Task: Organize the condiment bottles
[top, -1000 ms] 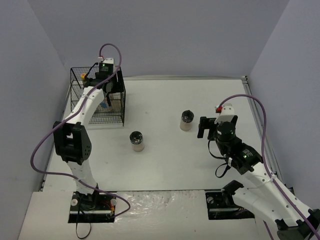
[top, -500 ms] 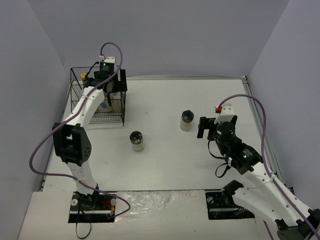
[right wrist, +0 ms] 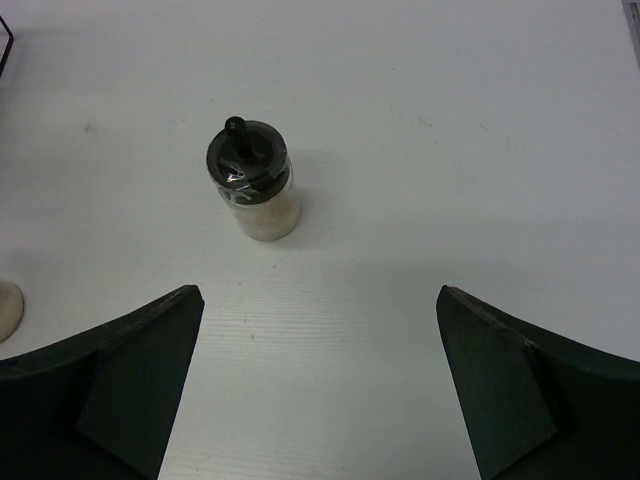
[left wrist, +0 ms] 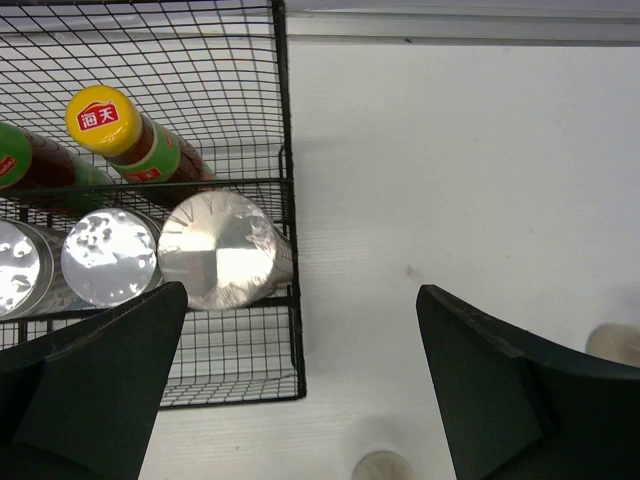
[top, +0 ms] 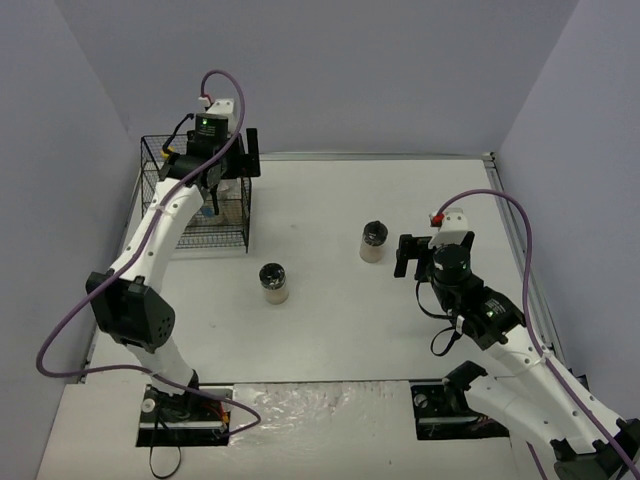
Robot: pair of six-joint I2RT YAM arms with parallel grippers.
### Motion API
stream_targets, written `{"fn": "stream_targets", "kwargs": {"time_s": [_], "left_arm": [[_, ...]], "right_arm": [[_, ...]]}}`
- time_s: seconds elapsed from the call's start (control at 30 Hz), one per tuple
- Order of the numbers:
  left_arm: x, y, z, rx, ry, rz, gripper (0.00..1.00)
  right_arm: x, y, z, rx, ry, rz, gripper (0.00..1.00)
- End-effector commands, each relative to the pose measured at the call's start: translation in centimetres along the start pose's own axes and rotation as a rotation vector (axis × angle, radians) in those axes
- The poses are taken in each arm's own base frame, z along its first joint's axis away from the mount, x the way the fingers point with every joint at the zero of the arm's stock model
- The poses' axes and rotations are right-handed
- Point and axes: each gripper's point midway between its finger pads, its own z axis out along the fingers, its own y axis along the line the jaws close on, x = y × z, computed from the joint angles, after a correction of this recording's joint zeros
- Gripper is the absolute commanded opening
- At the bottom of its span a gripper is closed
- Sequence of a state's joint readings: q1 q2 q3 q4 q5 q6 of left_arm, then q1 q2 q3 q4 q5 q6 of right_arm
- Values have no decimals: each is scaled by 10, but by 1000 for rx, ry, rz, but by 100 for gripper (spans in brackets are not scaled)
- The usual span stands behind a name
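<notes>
While the left gripper point(left wrist: 302, 295) is hanging over the near right corner of the black wire rack point(left wrist: 285, 100), its fingers are spreading about as wide as they go and they aren't holding anything, just framing the rack corner and bare table point(top: 330, 320) from above. Inside the rack, the yellow-capped sauce bottle point(left wrist: 104, 120) is showing a little red patch on its cap with white characters reading 海天, and there's a green label with a little red on its side that I can't read at this angle. Next to it on the left, a green-topped bottle point(left wrist: 10, 165) is getting cut off by the edge of the wrist view, so no text there. The three silver-lidded jars point(left wrist: 218, 250) are sitting side by side in a row just in front of the bottles, with the rightmost one tucked into the rack's corner; their lids are only giving glare, no writing. Out on the open table, the black-lidded jar point(right wrist: 252, 180) with pale contents is standing upright, and the right gripper point(right wrist: 320, 292) is pointing at it from a bit back, fingers also spreading wide with nothing between them, not touching it. There's something label-like under the lid, but it's too small to read. A second dark-lidded jar point(top: 273, 282) is standing by itself nearer the middle of the table, well apart from both grippers and from the rack.
</notes>
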State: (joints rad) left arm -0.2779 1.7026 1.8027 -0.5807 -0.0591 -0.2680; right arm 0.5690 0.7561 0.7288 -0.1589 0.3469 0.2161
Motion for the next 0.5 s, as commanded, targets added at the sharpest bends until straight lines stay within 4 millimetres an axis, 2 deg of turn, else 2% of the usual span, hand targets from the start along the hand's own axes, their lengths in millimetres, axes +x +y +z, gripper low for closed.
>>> {"fn": "stream_targets", "kwargs": {"time_s": [0.0, 0.1, 0.27, 0.33, 0.47], "left_arm": [[-15, -19, -78, 70, -97, 13, 97], [19, -25, -94, 93, -52, 0, 97], [100, -46, -103, 164, 72, -8, 97], [122, -59, -108, 203, 95, 6, 97], [152, -71, -108, 223, 94, 9, 97]], "right_arm": [[-23, 3, -3, -19, -80, 42, 100], [-25, 4, -5, -24, -85, 43, 100], [-25, 5, -3, -30, -80, 37, 100], [-25, 5, -3, -30, -82, 37, 100], [-25, 6, -3, -33, -85, 40, 100]]}}
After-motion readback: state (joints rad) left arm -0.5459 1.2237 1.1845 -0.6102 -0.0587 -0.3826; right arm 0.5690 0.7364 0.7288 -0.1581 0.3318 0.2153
